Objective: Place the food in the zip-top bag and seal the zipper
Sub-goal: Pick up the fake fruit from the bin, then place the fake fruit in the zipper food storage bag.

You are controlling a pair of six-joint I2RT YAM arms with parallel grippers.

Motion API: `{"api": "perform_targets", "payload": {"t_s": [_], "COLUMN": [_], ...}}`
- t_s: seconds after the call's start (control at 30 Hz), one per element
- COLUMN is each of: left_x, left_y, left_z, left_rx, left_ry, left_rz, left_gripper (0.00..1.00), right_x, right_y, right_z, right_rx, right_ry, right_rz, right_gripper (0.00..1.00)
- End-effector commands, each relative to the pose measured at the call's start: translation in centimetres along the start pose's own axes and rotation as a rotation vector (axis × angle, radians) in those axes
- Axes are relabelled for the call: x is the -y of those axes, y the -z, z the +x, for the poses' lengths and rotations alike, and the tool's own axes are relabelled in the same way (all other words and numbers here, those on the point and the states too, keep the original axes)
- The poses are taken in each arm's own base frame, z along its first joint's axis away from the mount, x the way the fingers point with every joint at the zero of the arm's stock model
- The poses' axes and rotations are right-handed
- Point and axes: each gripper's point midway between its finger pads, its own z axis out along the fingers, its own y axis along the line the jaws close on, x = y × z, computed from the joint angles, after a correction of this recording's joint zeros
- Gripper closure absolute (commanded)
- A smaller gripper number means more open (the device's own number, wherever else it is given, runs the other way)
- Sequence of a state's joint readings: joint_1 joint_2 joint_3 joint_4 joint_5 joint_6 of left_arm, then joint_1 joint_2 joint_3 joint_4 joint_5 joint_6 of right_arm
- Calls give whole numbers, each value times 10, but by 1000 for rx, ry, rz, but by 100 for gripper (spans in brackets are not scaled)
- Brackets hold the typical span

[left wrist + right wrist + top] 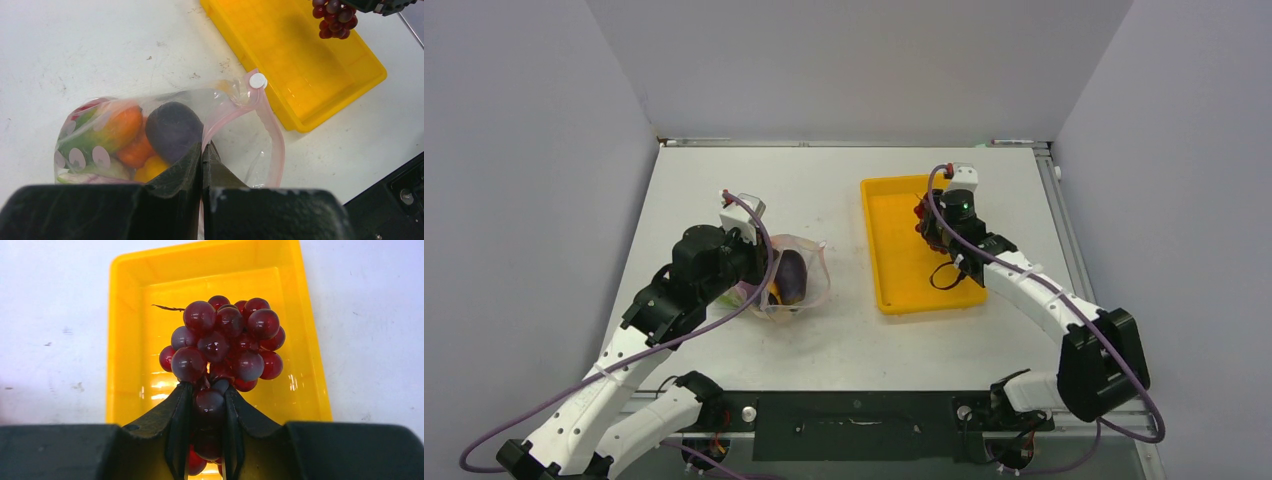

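- The grapes, a purple-red bunch, are clamped in the right gripper. Its fingers are pressed in on the lower berries, and the rest of the cluster juts out past the fingertips.
- The bunch hangs above the yellow tray, over its far half in the top view. It looks lifted off the tray floor, though the gap is hard to judge.
- The zip-top bag is held up by the left gripper, to the robot's left of the tray and apart from it, with bare tabletop between them.
- Already in the bag: a dark eggplant, with orange, yellow and green pieces packed behind it.
- The left gripper has its fingers pressed together on the mouth edge of the bag, pinching it where the pink zipper begins. The strip loops out from there towards the tray, with a white round tab at its far bend.
- Key relation: the bag's mouth faces the tray, so it opens towards the grape-carrying arm. The bag's long axis runs roughly left to right, mouth on the right.
- Judgement: the right arm is the one to carry the grapes, leftward over the tray's rim and down into the loop. The opening looks narrow for the bunch, and the eggplant sits just inside it, so the berries could snag on the strip.
- The zipper is unsealed; closing it comes after.
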State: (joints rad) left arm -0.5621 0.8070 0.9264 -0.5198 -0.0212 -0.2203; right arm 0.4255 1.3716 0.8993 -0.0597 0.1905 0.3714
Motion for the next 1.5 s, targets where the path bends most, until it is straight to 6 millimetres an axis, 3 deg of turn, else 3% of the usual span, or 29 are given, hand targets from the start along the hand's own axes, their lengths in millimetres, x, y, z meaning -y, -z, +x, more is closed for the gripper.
{"api": "perform_targets", "payload": {"t_s": [0.0, 0.3, 0.57, 0.7, 1.0, 1.47], "left_x": [5, 5, 5, 4, 4, 4], "left_y": [5, 5, 5, 5, 5, 5], "left_z": [-20, -20, -19, -19, -19, -19], "left_rx": [61, 61, 59, 60, 59, 57], "left_ry": [-7, -7, -7, -7, -7, -7], "left_rz": [17, 19, 15, 12, 12, 12], "left_gripper": [100, 100, 100, 100, 100, 100], "right_x": [-25, -71, -124, -140, -164, -192], "right_y": [32, 96, 156, 179, 216, 255], "right_z": [-39, -75, -89, -92, -83, -41], "right_rx": [107, 202, 243, 251, 204, -6], "right_ry": [9, -3, 36, 60, 136, 230], "right_rz": [-102, -350, -676, -791, -999, -1225], "right_gripper": [95, 95, 95, 95, 95, 95]}}
